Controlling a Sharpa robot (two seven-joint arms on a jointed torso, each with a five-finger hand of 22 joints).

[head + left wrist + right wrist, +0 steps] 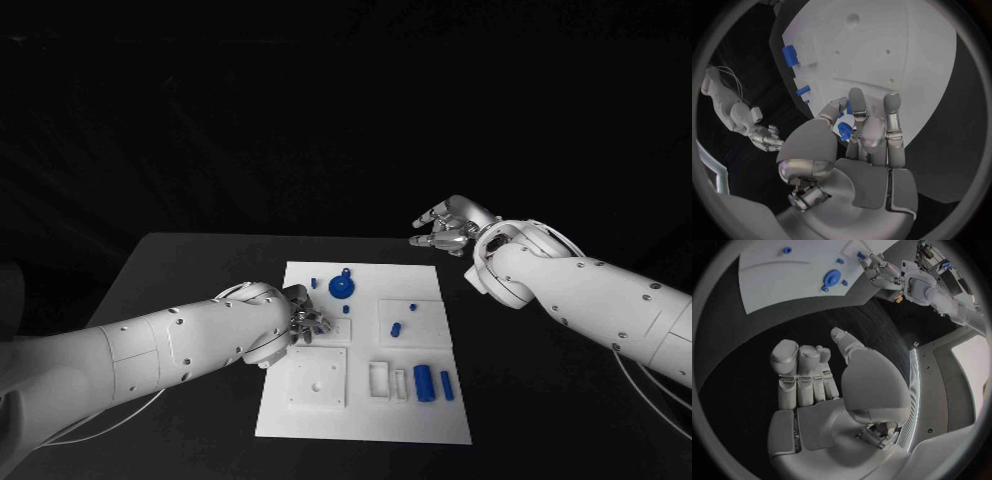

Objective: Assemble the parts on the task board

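Task board [361, 425]: white plate at the middle of the black table [188, 270].
Near parts: large blue cylinder [423, 382] and slimmer blue piece [447, 385] beside the empty slots at the board's near right.
Left robot hand [300, 322]: over the board's left edge, fingers curled round a small blue part [844, 131].
Round blue part [340, 287]: at the board's far middle.
Right robot hand [444, 228]: beyond the board's far right corner, above the table, fingers apart, holding nothing.

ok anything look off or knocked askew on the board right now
Nothing stands out. The task board lies flat and square on the black table, its blue parts sitting on it. The left hand holds a small blue part over the board; the right hand is off past its far corner, holding nothing.
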